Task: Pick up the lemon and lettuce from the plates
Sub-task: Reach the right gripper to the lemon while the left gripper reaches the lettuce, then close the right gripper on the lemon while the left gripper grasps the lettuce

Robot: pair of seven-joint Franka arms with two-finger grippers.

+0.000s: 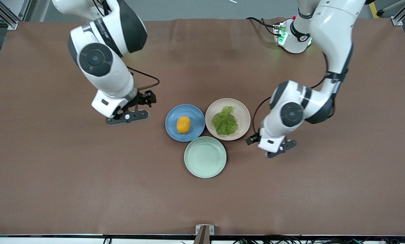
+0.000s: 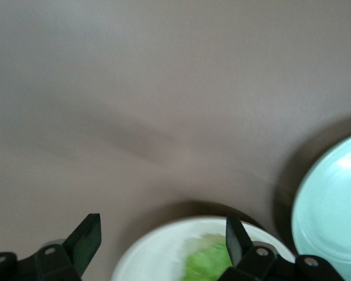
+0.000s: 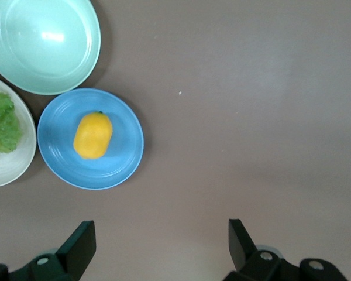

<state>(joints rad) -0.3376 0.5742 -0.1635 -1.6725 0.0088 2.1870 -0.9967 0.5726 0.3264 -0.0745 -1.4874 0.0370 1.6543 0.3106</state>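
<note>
Approach step, nothing grasped. Near the bench's middle, one small oval yellow-orange lemon [image 1: 183,124] lies on the round blue plate [image 1: 194,115], one crinkled green lettuce leaf [image 1: 225,121] on the beige-pink plate [image 1: 242,114]; a third, mint-green plate [image 1: 205,157] is empty, nearer the front edge. The right gripper [image 3: 158,249] hovers jaws apart beside the blue plate; the left gripper [image 2: 162,243], jaws apart, seems to hang at the beige plate's rim. Next, each must centre and descend.

Yellow-orange lemon [image 1: 183,124] on blue plate [image 1: 193,115] | crinkled green lettuce [image 1: 225,121] on beige-pink plate [image 1: 243,115] | mint-green plate [image 1: 205,157] | brown table [image 1: 53,169]
</note>
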